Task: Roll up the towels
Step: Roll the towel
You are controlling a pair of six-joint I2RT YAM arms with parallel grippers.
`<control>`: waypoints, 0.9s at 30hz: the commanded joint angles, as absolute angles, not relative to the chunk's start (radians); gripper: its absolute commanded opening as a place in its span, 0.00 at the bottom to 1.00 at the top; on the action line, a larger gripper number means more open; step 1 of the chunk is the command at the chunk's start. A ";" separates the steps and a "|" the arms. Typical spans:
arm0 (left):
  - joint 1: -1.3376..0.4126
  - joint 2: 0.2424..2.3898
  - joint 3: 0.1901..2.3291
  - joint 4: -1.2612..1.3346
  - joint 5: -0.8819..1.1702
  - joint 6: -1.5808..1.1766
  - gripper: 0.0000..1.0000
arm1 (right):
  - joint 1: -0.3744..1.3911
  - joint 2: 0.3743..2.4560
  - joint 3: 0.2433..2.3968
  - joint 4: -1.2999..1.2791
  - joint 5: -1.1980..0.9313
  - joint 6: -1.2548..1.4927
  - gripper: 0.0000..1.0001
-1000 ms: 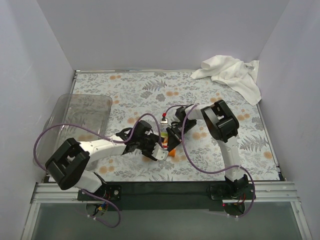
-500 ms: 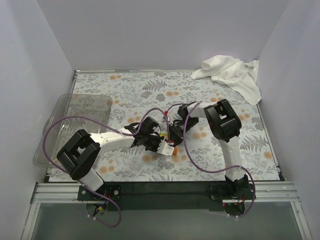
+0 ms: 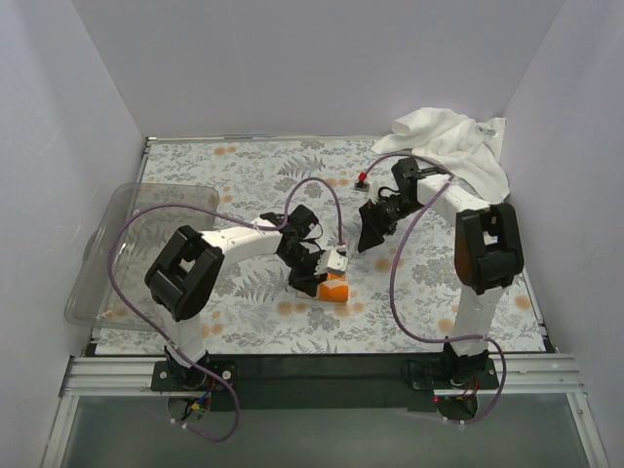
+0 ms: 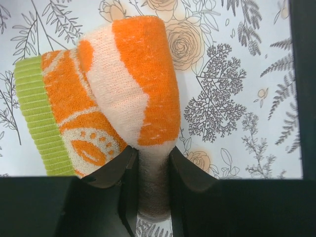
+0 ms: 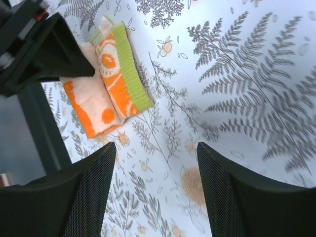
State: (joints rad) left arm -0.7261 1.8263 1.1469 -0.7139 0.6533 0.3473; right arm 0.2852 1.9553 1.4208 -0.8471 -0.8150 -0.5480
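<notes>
Rolled orange-green cloth (image 4: pixel 123 84) is pinched by left pincer (image 4: pixel 152 163) on the bench (image 3: pixel 244 166). Right pincer (image 5: pixel 155 148) is spread, apart from it. White towel (image 3: pixel 453 141) is seen crumpled at far-right corner.

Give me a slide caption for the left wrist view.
Left gripper pinching one end of the bundled orange-and-green cloth on the fern-patterned table covering.

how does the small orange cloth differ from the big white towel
The printed cloth is orange, green and white; the white towel is plain and far larger. The printed cloth is bundled compactly; the white towel lies crumpled. The printed cloth sits mid-table, pinched in the jaws of the left gripper; the white towel lies free in the far right corner. Both are soft fabric.
</notes>
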 commanded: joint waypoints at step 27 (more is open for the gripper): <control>-0.437 2.439 1.651 -1.278 0.951 0.425 0.19 | 0.867 1.615 0.973 -0.201 -0.201 -0.707 0.61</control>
State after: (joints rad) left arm -0.4473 2.4012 1.6615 -1.3781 1.1294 0.3645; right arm 0.8444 1.5829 0.9863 -0.3172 -0.2504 -0.6449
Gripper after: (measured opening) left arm 0.213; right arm 0.621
